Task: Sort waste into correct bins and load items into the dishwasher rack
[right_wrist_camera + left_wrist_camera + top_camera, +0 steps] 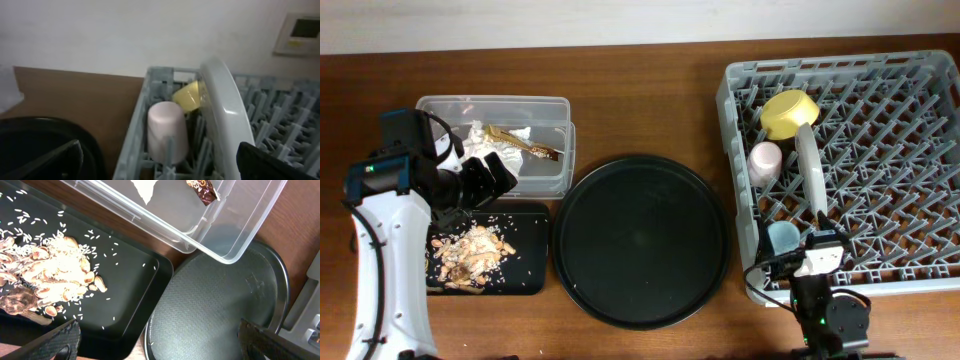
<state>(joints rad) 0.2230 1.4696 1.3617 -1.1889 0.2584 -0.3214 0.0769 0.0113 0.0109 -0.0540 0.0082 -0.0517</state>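
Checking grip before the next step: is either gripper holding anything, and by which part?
Nothing is held. The left gripper and the right gripper both stand open and empty.

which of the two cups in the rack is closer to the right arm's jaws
The blue cup, at the rack's front edge beside the right gripper; the pink cup stands farther back, near the yellow bowl.

Left end effector [485,180] open; right end effector [817,250] open, empty.

Clear glossy plastic tub [220,225], wooden table [650,100]
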